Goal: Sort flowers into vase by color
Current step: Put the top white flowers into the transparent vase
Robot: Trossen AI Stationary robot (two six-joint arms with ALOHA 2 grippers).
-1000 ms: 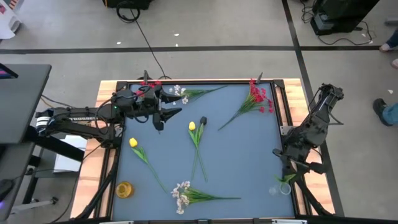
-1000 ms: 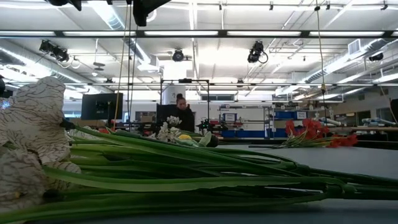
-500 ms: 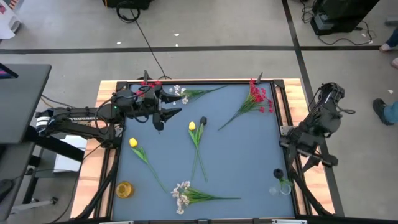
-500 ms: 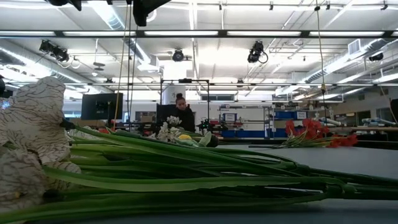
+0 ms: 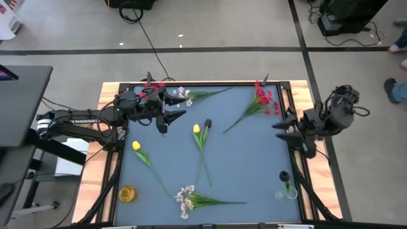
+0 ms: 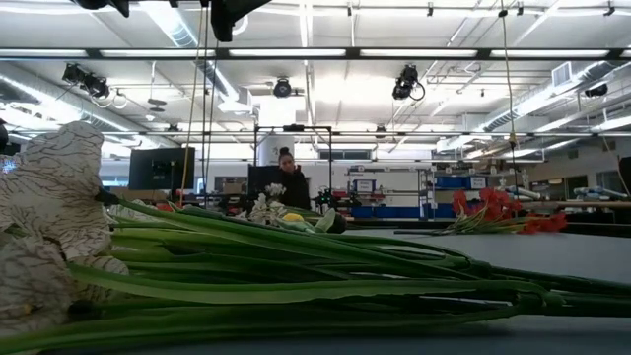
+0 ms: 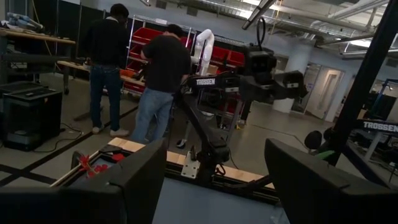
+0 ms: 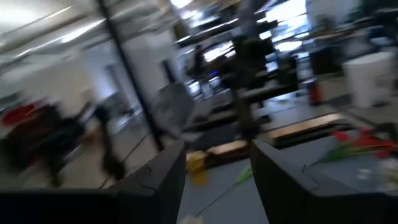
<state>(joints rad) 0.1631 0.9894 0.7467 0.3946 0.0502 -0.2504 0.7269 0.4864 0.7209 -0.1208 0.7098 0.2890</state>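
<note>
Behind the table, the low view shows a person (image 6: 288,177).

Bright overhead strip lights glare in the low view; right wrist view is motion-blurred.

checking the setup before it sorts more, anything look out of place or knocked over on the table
Nothing looks knocked over or damaged. The flowers lie flat, scattered across the table: red stems, two yellow tulips and white sprays. The yellow vase stands upright and looks empty.
</note>
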